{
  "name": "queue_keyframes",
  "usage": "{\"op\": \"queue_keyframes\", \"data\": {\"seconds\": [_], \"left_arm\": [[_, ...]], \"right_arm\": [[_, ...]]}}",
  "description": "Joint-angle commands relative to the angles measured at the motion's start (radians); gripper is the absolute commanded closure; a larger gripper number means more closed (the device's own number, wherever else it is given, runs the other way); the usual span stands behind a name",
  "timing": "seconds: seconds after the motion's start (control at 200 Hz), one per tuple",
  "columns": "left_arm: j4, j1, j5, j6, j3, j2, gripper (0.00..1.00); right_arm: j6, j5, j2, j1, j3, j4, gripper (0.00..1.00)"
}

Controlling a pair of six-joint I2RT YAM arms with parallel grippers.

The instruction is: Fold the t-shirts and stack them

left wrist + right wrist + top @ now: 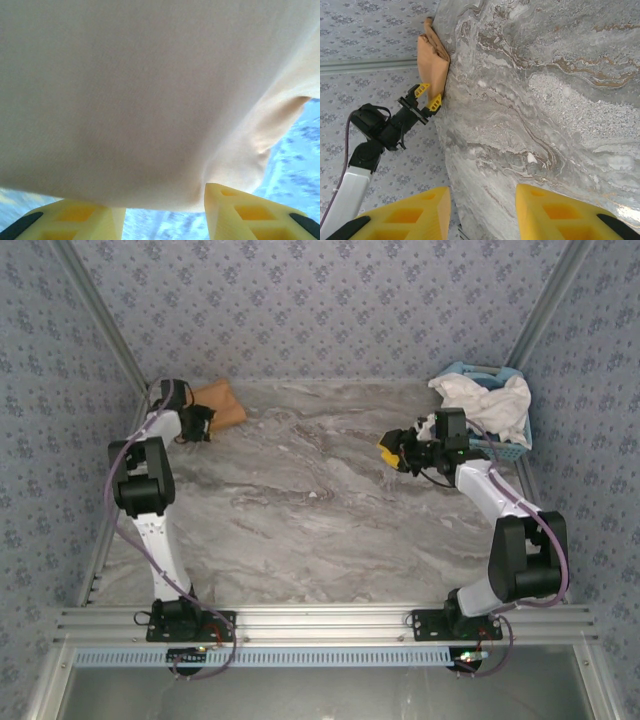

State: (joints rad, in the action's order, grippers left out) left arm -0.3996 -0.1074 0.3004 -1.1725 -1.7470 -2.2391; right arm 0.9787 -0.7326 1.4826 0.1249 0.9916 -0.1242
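Nearest the bases, the right gripper (393, 453) hovers over the bare middle of the table (300, 530), fingers parted and holding nothing. From there, I judge its risk lies further back: the white shirt (490, 405) is heaped in the basket (505, 448) at the far right, and a careless pull could drag the basket along or snag the cloth on its lattice. At the far left corner the tan shirt (222, 405) lies as a folded bundle close to the wall. The left gripper (428, 96) sits at its near edge, fingers spread and clamping nothing that I can see. A nudge from them could undo the fold or crowd the bundle against the wall. The right arm is bent at the elbow with its wrist turned toward the centre, while the left arm stretches far back, almost fully extended.
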Motion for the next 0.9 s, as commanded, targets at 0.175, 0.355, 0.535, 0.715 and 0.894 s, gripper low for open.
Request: {"op": "queue_keyframes", "data": {"seconds": [0.175, 0.355, 0.535, 0.715, 0.894], "left_arm": [[-0.468, -0.048, -0.101, 0.381, -0.287, -0.113, 0.5], [-0.514, -0.07, -0.181, 0.421, -0.387, -0.143, 0.49], [-0.588, -0.075, -0.165, 0.45, -0.542, -0.225, 0.48], [-0.626, -0.065, -0.117, 0.426, -0.578, -0.222, 0.48], [-0.422, 0.003, -0.08, 0.275, -0.325, -0.023, 0.48]], "right_arm": [[0.005, -0.001, 0.039, 0.025, 0.028, 0.01, 0.59], [-0.002, -0.002, 0.038, 0.034, 0.039, -0.005, 0.59], [-0.019, -0.013, 0.034, 0.034, 0.045, -0.038, 0.59], [-0.039, -0.022, 0.02, 0.033, 0.051, -0.076, 0.58], [-0.061, -0.021, 0.016, 0.036, 0.05, -0.096, 0.59]]}}
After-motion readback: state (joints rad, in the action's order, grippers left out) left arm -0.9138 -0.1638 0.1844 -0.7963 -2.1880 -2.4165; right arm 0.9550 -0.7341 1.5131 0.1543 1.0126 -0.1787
